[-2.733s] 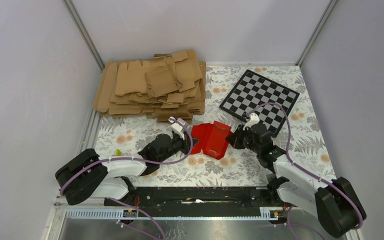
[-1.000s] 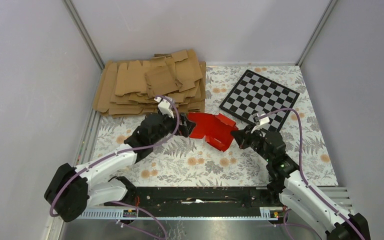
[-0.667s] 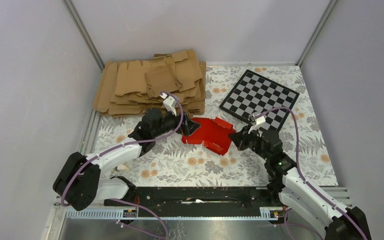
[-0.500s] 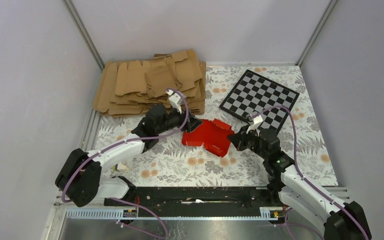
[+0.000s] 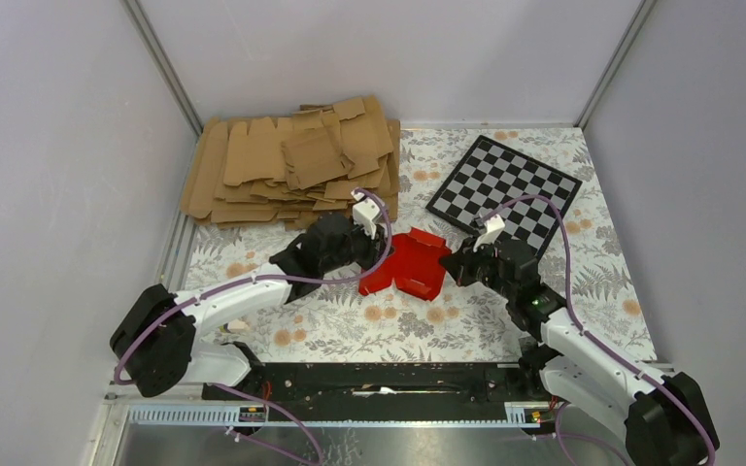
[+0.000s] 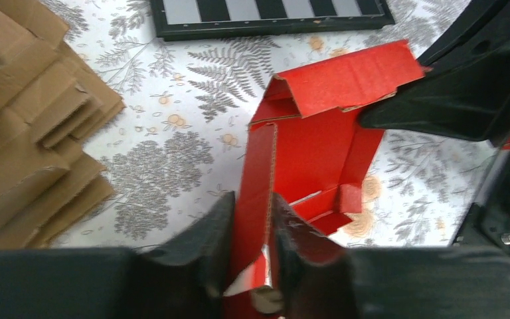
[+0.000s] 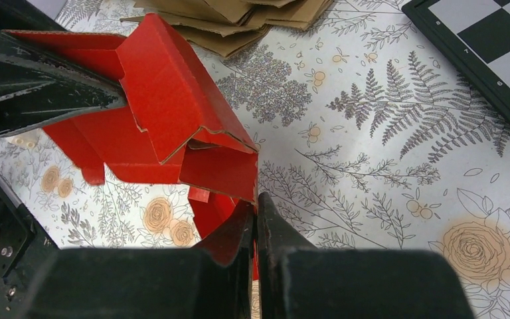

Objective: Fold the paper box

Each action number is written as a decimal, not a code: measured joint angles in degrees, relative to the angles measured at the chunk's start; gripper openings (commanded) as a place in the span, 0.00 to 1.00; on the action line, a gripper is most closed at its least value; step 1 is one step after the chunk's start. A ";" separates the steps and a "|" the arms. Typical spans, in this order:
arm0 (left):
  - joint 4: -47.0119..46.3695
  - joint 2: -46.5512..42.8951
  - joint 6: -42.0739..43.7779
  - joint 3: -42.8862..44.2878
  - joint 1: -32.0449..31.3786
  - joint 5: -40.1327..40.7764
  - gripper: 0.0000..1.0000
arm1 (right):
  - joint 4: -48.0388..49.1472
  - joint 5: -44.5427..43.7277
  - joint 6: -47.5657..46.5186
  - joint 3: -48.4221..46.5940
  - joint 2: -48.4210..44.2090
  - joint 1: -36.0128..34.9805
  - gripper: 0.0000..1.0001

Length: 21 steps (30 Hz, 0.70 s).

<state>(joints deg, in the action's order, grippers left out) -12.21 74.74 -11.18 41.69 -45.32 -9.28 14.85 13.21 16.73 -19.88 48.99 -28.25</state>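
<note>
While the paper box is held half-folded above the floral mat | we log left gripper pinched onto its side wall | right gripper clamped on the opposite flap

One box, one checkerboard (one cardboard stack)

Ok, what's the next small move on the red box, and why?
Probably roll the left end effector inward to raise its pinched side panel: the paper box is only partly folded, and the right end effector clamps the opposite edge, steadying it.
</note>
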 measured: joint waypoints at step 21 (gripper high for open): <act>-2.75 -4.31 1.62 -5.27 -3.98 7.85 0.00 | 1.33 -0.74 -1.18 -1.86 3.23 -0.13 0.87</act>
<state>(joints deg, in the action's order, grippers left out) -14.96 70.43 -9.56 36.42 -49.30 -1.43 16.19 12.47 15.55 -21.74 52.23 -28.38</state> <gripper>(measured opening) 0.021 0.855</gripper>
